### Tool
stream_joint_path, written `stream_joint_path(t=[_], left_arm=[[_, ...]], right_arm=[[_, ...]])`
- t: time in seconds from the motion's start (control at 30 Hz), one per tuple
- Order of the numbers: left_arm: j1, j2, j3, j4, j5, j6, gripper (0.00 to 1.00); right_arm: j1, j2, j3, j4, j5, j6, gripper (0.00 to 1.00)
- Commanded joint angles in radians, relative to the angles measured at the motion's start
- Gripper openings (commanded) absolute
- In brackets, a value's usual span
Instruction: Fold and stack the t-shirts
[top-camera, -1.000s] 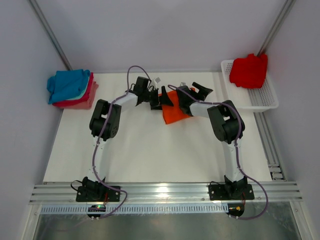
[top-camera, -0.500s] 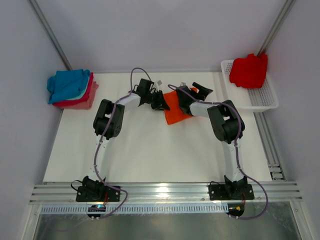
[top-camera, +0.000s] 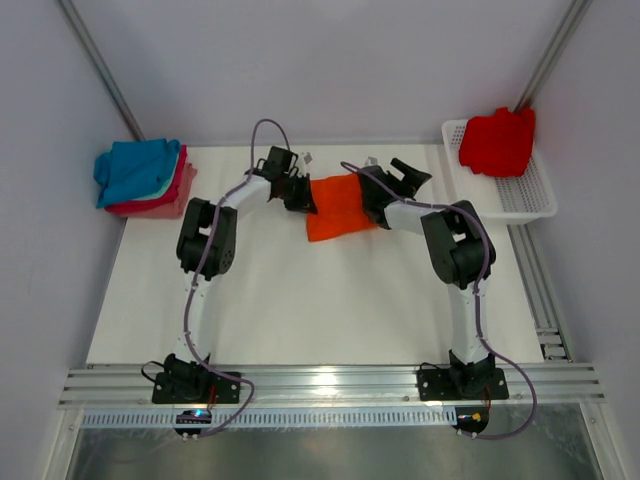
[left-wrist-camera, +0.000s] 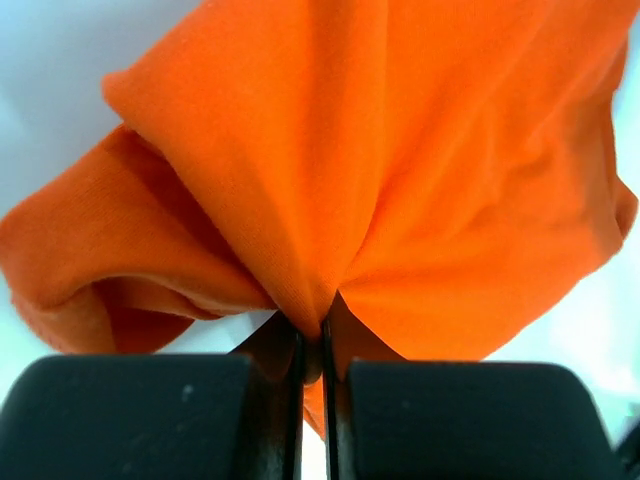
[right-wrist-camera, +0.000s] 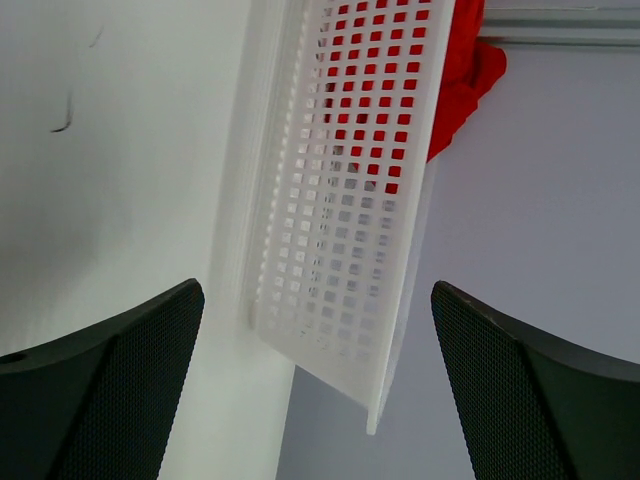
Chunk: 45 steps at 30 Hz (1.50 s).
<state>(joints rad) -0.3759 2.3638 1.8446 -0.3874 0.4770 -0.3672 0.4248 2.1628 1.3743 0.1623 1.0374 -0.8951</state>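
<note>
The bright orange t-shirt (top-camera: 335, 207) lies bunched at the back middle of the table. My left gripper (top-camera: 301, 193) is at its left edge, shut on a pinched fold of the cloth. In the left wrist view the orange t-shirt (left-wrist-camera: 400, 180) fans out from the closed left gripper (left-wrist-camera: 322, 335). My right gripper (top-camera: 407, 172) hovers just right of the shirt, open and empty. Seen from the right wrist, the right gripper (right-wrist-camera: 315, 290) holds nothing. A red t-shirt (top-camera: 497, 140) lies in the basket. Folded blue, teal and pink t-shirts (top-camera: 140, 175) are stacked at the back left.
The white mesh basket (top-camera: 527, 198) stands at the back right corner, and its wall (right-wrist-camera: 340, 200) fills the right wrist view with the red cloth (right-wrist-camera: 465, 70) behind it. Grey walls close the back and both sides. An aluminium rail (top-camera: 330, 385) runs along the near edge.
My left gripper went from open to shut on the orange t-shirt's left edge and drew it leftward, so the cloth now lies wider and further left. The right gripper barely moved.
</note>
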Motion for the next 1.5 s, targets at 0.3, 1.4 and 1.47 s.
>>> stream_joint_path(t=[0.3, 1.4, 1.47], left_arm=[[0.239, -0.213, -0.103, -0.252, -0.340, 0.367, 0.00], [0.408, -0.281, 0.245, -0.275, -0.939, 0.941, 0.00], [0.410, -0.281, 0.258, -0.246, -0.953, 0.984, 0.00]], right_arm=[[-0.009, -0.127, 0.000, 0.043, 0.016, 0.025, 0.99], [-0.009, -0.130, -0.009, 0.025, 0.013, 0.045, 0.99], [-0.009, -0.129, -0.009, 0.025, 0.013, 0.045, 0.99]])
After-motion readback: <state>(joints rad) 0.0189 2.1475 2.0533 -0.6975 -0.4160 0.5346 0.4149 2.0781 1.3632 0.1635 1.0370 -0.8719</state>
